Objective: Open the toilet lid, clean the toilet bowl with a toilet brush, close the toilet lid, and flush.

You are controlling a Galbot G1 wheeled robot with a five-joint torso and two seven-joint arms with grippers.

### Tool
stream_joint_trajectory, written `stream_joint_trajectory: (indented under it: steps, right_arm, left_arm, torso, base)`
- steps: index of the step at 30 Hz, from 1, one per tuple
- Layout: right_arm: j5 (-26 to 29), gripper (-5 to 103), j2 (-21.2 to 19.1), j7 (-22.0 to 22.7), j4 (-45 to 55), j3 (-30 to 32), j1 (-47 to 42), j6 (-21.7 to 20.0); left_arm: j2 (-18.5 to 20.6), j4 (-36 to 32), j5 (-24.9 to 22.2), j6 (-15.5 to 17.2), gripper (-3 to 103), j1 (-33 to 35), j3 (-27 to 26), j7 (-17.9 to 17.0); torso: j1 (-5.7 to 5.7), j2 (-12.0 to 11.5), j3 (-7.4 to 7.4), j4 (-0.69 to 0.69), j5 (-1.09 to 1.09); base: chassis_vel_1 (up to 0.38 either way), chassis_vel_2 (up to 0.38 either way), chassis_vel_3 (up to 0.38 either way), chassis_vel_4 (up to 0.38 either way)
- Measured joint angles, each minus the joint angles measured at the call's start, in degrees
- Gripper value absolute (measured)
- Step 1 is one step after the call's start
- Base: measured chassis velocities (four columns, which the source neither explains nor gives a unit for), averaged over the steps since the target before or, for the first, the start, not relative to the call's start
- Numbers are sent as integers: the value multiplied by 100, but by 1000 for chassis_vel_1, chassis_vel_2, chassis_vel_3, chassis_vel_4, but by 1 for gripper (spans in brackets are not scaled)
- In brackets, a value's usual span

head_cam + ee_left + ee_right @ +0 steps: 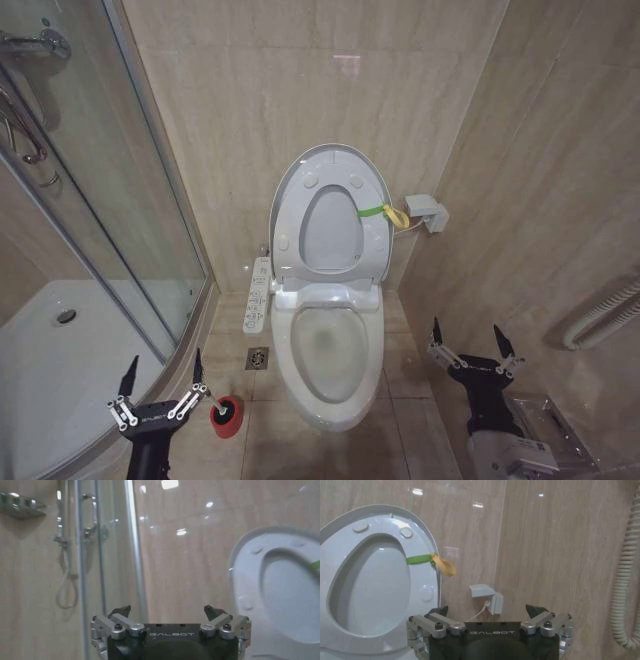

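toilet lid [335, 215] upright behind toilet bowl [329, 360]

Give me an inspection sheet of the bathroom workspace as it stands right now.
Surface: beige tiled floor, floor drain beside the toilet.
Job's things: toilet lid raised against the wall, green strap on its edge; toilet bowl uncovered; red holder cup on the floor left of the bowl.
Clutter: nothing seen.
Grippers: left gripper open, low by the holder cup; right gripper open, low right of the bowl; both empty.
Cables: cord from wall box; coiled hose.
Surroundings: glass shower enclosure, control panel.
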Motion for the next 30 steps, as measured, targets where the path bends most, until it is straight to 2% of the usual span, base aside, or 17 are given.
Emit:
stream_joint_trajectory:
  steps: [2, 4, 7, 8, 9, 11, 12, 15, 16, 17, 23, 25, 30]
  right_arm:
    - [0, 100, 0, 0, 0, 0, 0, 0]
    - [0, 100, 0, 0, 0, 0, 0, 0]
    - [0, 100, 0, 0, 0, 0, 0, 0]
    - [0, 100, 0, 0, 0, 0, 0, 0]
    - [0, 100, 0, 0, 0, 0, 0, 0]
    - [0, 100, 0, 0, 0, 0, 0, 0]
    - [0, 100, 0, 0, 0, 0, 0, 0]
    - [0, 100, 0, 0, 0, 0, 0, 0]
    - [0, 100, 0, 0, 0, 0, 0, 0]
    - [0, 100, 0, 0, 0, 0, 0, 0]
    - [0, 100, 0, 0, 0, 0, 0, 0]
    - [0, 100, 0, 0, 0, 0, 0, 0]
    - [0, 100, 0, 0, 0, 0, 0, 0]
  left_arm:
    - [-50, -14, -39, 259, 96, -49, -30, -336]
    - [-56, -25, -95, 267, 96, -39, -68, -360]
    - [-48, -33, -231, 193, 96, -3, -228, -236]
    - [-39, -18, -335, 121, 96, -19, -371, -93]
    - [-26, 21, -448, 63, 101, -59, -480, 32]
    - [1, 153, -730, -66, 101, -180, -722, 336]
    - [1, 153, -730, -66, 101, -180, -722, 336]
    - [10, 391, -1093, -183, 101, -348, -1001, 679]
    - [10, 391, -1093, -183, 101, -348, -1001, 679]
    - [6, 485, -1242, -201, 94, -403, -1098, 762]
    - [-20, 522, -1502, -197, 94, -424, -1141, 947]
    - [-29, 484, -1562, -184, 90, -412, -1129, 1007]
    - [-27, 320, -1900, 28, 90, -355, -1048, 1118]
  torso:
    - [0, 0, 0, 0, 0]
    - [0, 0, 0, 0, 0]
    - [0, 0, 0, 0, 0]
    - [0, 0, 0, 1, 0]
    - [0, 0, 0, 1, 1]
    - [0, 0, 0, -1, 0]
    - [0, 0, 0, -1, 0]
    - [0, 0, 0, -1, -1]
    - [0, 0, 0, -1, -1]
    - [0, 0, 0, 0, 0]
    - [0, 0, 0, 0, 0]
    - [0, 0, 0, 0, 0]
    - [0, 0, 0, 0, 0]
  base:
    - [0, 0, 0, 0]
    - [0, 0, 0, 0]
    - [0, 0, 0, 0]
    - [0, 0, 0, 0]
    - [0, 0, 0, 0]
    - [0, 0, 0, 0]
    - [0, 0, 0, 0]
    - [0, 0, 0, 0]
    - [0, 0, 0, 0]
    - [0, 0, 0, 0]
    - [0, 0, 0, 0]
    - [0, 0, 0, 0]
    - [0, 0, 0, 0]
